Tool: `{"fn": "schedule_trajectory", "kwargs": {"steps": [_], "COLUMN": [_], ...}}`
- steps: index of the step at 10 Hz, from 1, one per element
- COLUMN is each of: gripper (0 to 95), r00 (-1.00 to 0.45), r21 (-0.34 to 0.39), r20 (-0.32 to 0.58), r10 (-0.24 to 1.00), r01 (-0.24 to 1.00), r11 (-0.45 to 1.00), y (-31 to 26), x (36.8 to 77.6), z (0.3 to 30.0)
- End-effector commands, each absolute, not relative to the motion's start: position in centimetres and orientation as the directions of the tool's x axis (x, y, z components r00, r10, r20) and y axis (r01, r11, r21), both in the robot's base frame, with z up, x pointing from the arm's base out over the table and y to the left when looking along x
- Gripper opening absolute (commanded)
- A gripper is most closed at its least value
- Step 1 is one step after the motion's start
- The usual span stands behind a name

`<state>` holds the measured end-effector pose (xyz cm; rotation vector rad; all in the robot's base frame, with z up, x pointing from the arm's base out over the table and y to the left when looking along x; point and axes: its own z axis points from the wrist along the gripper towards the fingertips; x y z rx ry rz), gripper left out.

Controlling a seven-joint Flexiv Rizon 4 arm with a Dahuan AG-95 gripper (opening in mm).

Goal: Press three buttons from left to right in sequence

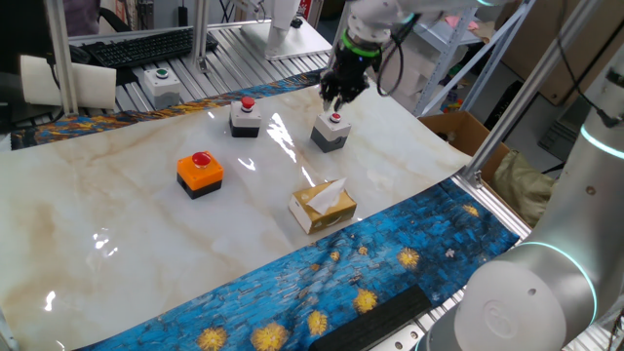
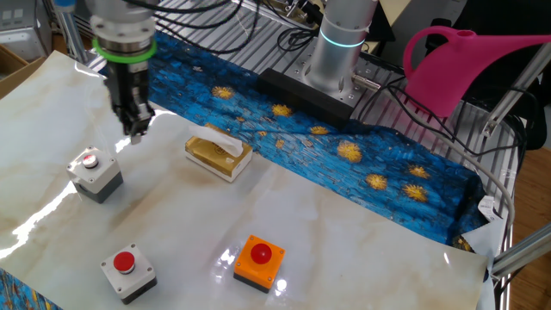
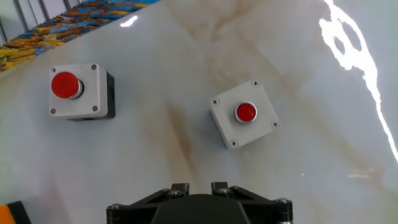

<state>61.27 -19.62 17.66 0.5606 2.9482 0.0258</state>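
Three buttons (image 1: 200, 172) on marble — hand (image 1: 340, 97) above rightmost.

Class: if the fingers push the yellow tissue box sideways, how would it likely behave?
The tissue box probably slides easily: the marble-look table appears glossy. Likely light, being cardboard. Its protruding tissue looks floppy and would yield.

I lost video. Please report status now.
End effector above table, near far grey button, touching nothing. Other grey button, orange button apart. Tissue box off path.
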Motion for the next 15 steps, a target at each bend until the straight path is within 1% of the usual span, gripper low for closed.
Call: {"fn": "schedule_trajectory", "kwargs": {"steps": [1, 2, 6, 12, 13, 14, 15], "gripper": [19.0, 19.0, 19.0, 19.0, 38.0, 38.0, 57.0], "r00": [-0.927, -0.933, -0.945, -0.962, -0.961, -0.957, -0.947], "r21": [0.043, 0.05, 0.059, 0.057, 0.062, 0.07, 0.089], "r20": [-0.133, -0.13, -0.124, -0.121, -0.119, -0.115, -0.108], "r10": [0.35, 0.336, 0.302, 0.245, 0.248, 0.268, 0.303], "r01": [0.347, 0.333, 0.297, 0.24, 0.242, 0.261, 0.295], "r11": [0.937, 0.942, 0.953, 0.969, 0.968, 0.963, 0.951], "y": [-20.1, -21.1, -22.9, -24.6, -24.8, -24.9, -24.9], "x": [62.1, 63.4, 65.2, 66.6, 66.8, 66.8, 66.8], "z": [17.7, 17.8, 17.8, 17.4, 17.3, 17.3, 17.3]}}
